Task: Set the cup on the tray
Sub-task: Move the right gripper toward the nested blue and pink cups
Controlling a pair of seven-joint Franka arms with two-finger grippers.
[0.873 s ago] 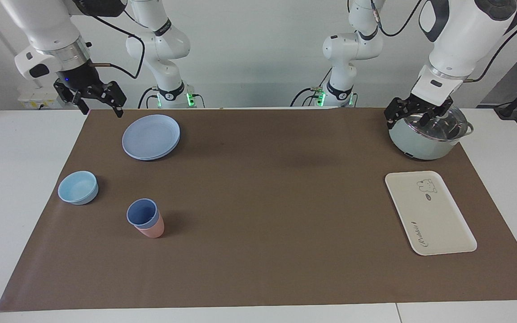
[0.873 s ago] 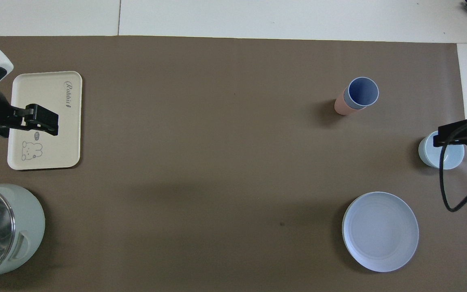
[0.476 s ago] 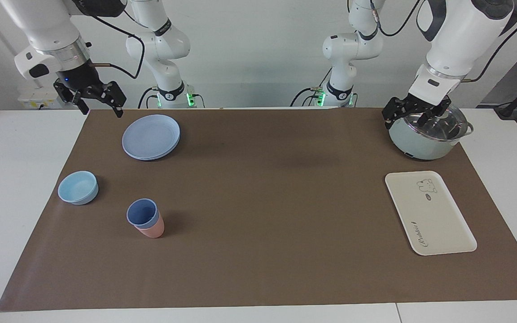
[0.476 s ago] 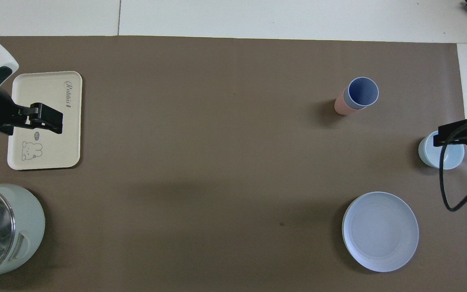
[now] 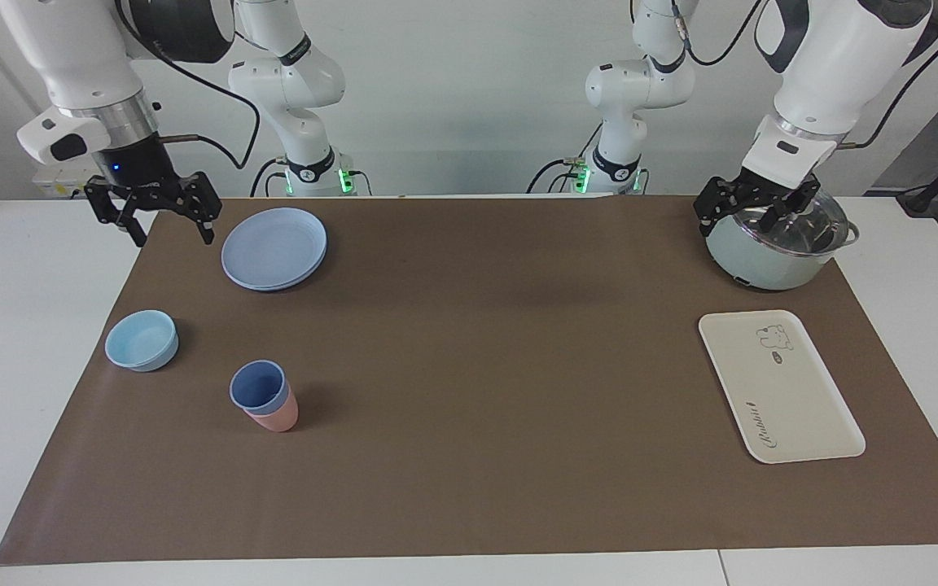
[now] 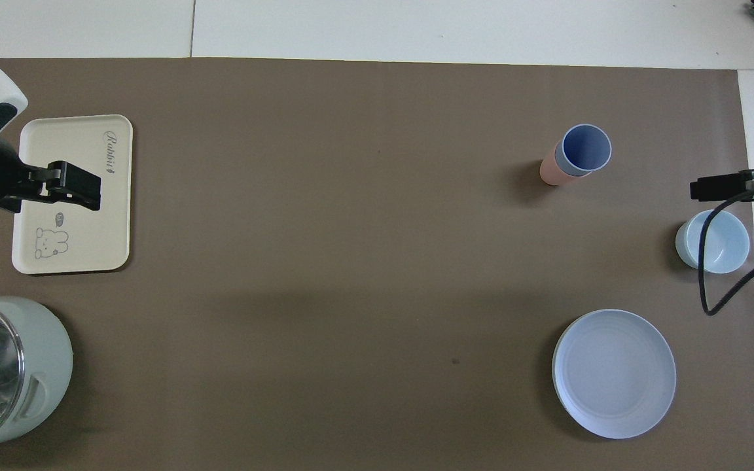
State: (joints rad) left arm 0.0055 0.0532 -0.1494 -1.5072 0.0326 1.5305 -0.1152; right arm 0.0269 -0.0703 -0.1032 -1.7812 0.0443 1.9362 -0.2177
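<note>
R gripper up in the air over the mat edge beside the light-blue bowl, at the R arm's end of the table, fingers apart, holding nothing. L gripper hangs over the cream bear tray at the L arm's end, fingers apart too, empty; L arm waits.

Key relation: blue cup lies farther from the robots than the R gripper, past the plate and the light-blue bowl, on the same end of the table, so R arm is clearly nearer. Cup stands upright, nested in a pink cup, long axis vertical, mouth up.

Bear tray is well apart from it at the L arm's end, long axis running away from the robots. Cup not on tray yet.
</note>
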